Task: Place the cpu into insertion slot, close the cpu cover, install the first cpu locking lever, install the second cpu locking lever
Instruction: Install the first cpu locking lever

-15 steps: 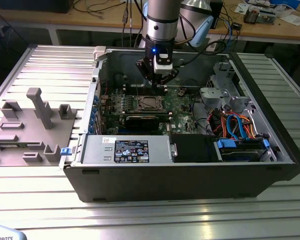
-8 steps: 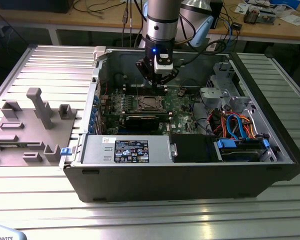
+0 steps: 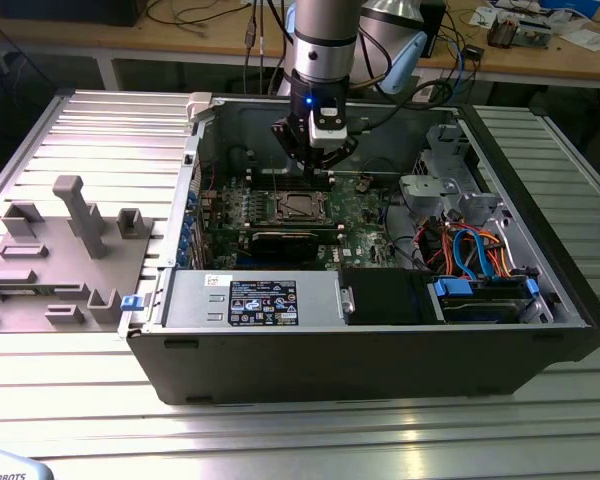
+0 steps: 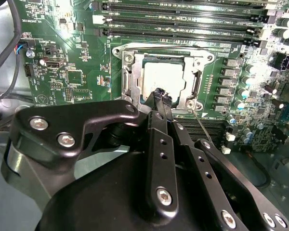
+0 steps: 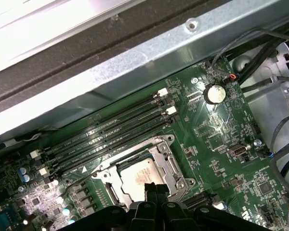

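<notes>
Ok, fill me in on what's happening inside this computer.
The robot arm reaches down into the open computer case. Its gripper, fingers together, has its tips at the edge of the cpu. The cpu lies in the insertion slot, with the cpu cover down around it.

My open computer case [image 3: 360,350] lies on the surface [image 3: 280,430], and a block of part holders [image 3: 60,250] stands beside it at the exterior view's left. Inside the case, the motherboard [image 3: 352,215] lies flat on the floor. The power supply [image 3: 250,298] sits between it and the case's near wall, and the drive cage [image 3: 480,290] is at the exterior view's right. The cpu [image 4: 166,77] sits in the insertion slot [image 4: 160,49]. The cpu cover [image 4: 129,79] lies flat around it, with the memory slots [image 4: 183,19] just beside. My pincer [image 4: 161,95] hangs over the cover's edge.
</notes>
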Action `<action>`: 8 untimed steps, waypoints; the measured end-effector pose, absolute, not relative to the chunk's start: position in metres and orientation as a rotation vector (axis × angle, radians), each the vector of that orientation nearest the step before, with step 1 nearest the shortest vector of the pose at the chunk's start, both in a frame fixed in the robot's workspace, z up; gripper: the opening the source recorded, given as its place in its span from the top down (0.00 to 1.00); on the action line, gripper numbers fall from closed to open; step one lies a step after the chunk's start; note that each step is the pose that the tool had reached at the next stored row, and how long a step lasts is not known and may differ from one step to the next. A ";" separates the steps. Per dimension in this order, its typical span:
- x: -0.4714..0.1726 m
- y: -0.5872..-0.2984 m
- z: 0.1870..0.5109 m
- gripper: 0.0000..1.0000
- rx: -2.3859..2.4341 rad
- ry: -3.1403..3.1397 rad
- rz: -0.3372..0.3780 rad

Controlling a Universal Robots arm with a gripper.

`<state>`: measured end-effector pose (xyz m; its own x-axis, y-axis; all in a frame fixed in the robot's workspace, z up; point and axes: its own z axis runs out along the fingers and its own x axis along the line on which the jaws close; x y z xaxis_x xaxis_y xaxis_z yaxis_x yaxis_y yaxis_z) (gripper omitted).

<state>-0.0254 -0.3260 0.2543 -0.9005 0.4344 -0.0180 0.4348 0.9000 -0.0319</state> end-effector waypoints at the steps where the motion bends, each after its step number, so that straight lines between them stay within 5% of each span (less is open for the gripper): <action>1: -0.025 -0.326 0.254 0.89 0.696 3.052 -0.055; 8: -0.025 -0.326 0.254 0.89 0.674 3.057 -0.055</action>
<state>-0.0254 -0.3260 0.2544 -0.9072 0.4202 -0.0180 0.4206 0.9067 -0.0319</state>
